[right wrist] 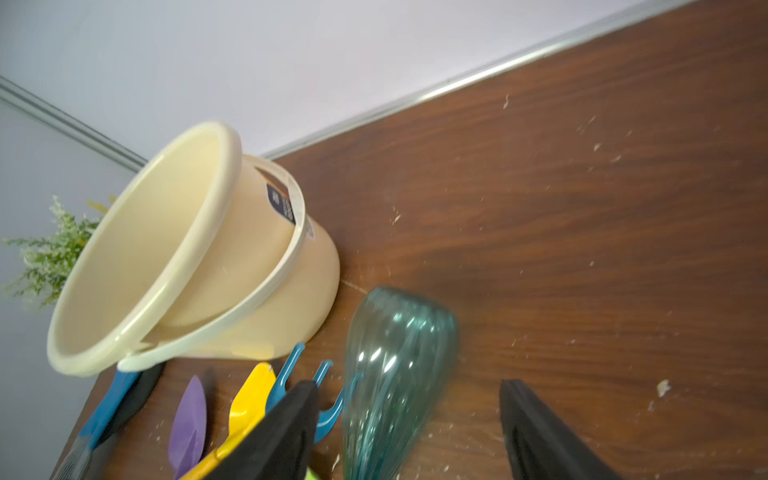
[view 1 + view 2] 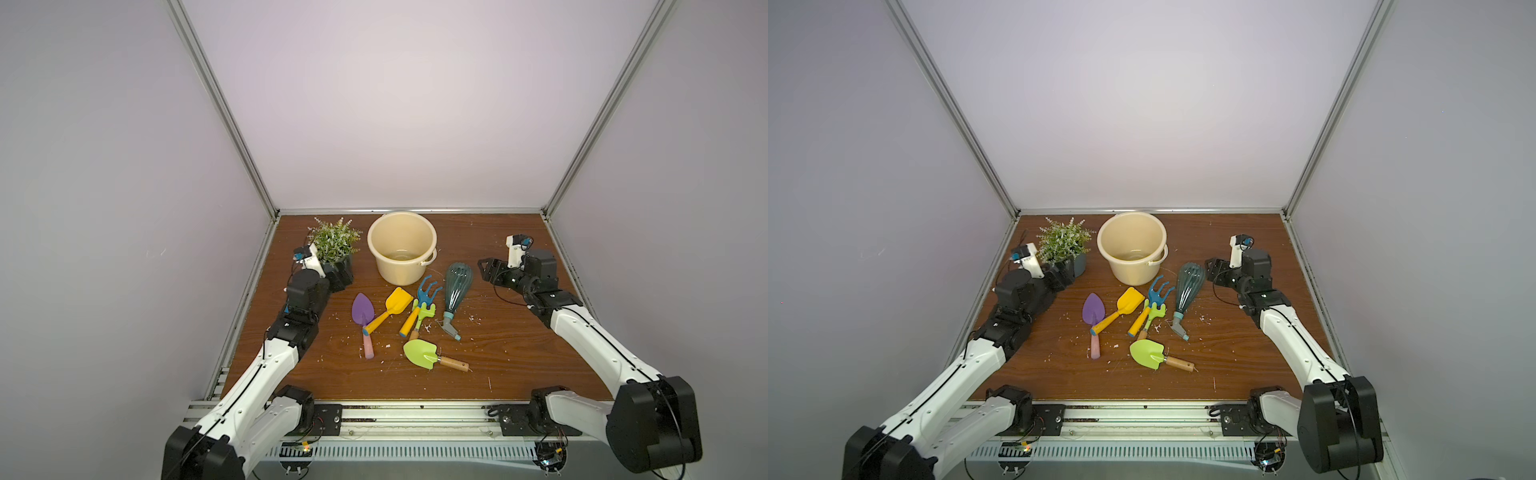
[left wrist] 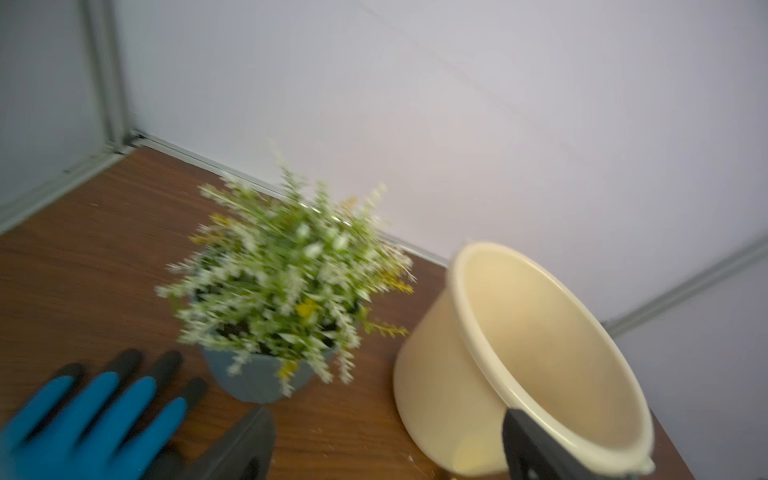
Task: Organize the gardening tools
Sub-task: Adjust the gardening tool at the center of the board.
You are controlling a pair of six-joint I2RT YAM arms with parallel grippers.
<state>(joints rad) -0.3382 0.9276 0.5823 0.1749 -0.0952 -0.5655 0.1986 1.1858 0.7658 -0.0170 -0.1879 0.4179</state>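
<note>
**Early stage, nothing stowed.** I found the cream bucket (image 2: 395, 274) empty. The purple trowel (image 2: 363, 309), yellow trowel (image 2: 399, 300), blue rake (image 2: 428, 291), lime-green rake (image 2: 427, 311), lime-green trowel (image 2: 419, 353) and teal spray bottle (image 2: 457, 286) all lay on the tabletop (image 2: 519, 353) before it. My right end effector (image 1: 406, 386) stood released, the bottle ahead between its jaws, ungripped. My left end effector (image 3: 385, 415), released and empty, faced the potted plant (image 2: 334, 241).
</note>
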